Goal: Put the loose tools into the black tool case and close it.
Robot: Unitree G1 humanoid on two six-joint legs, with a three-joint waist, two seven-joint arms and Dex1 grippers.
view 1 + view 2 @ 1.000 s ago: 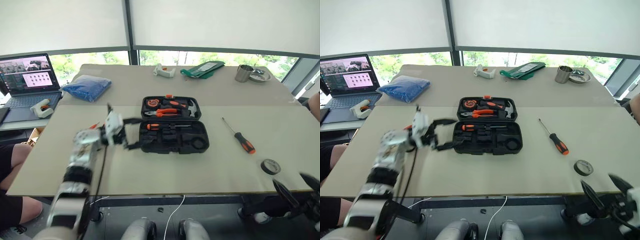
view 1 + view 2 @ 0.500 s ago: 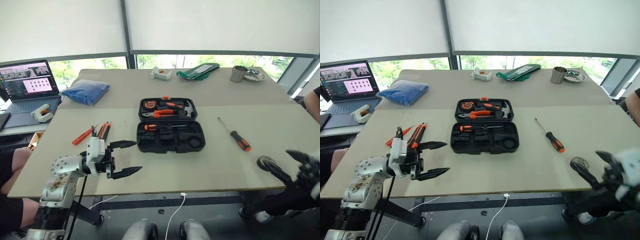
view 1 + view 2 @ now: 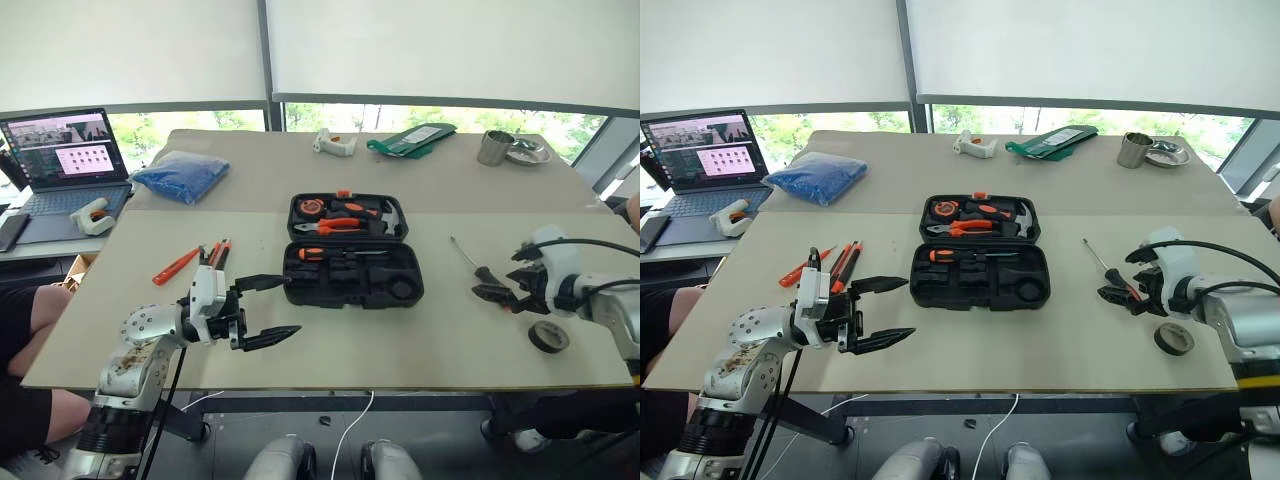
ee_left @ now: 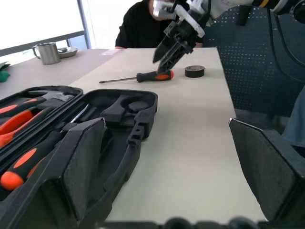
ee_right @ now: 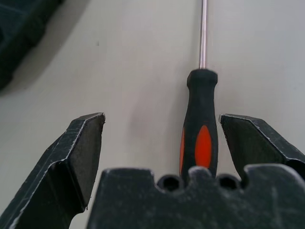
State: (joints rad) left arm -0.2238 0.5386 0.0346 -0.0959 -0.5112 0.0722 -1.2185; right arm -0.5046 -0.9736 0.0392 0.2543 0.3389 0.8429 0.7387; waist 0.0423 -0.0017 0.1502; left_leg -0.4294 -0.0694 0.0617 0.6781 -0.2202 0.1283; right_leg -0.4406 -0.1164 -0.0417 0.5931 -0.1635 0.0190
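The black tool case (image 3: 352, 255) lies open mid-table, with tools in its far half and an orange-handled screwdriver (image 3: 320, 254) in the near half. Right of it lies an orange-and-black screwdriver (image 3: 463, 253). My right gripper (image 3: 500, 275) hangs open over its handle (image 5: 200, 138), which sits between the fingers without touching them. A black tape roll (image 3: 547, 336) rests near the table's front right edge. Three slim orange tools (image 3: 200, 258) lie left of the case. My left gripper (image 3: 270, 307) stands open and empty, pointing right, in front of the case's left corner.
A laptop (image 3: 65, 160) and a white device (image 3: 92, 215) sit at the far left, a blue bag (image 3: 180, 175) behind the tools. Across the back are a white object (image 3: 333, 144), a green pouch (image 3: 412, 138) and a metal cup (image 3: 491, 147). A person (image 4: 138, 24) sits at the right.
My right gripper has come up from below the table's front edge and forward over the screwdriver's handle. My left gripper has drawn back from the case toward the near edge.
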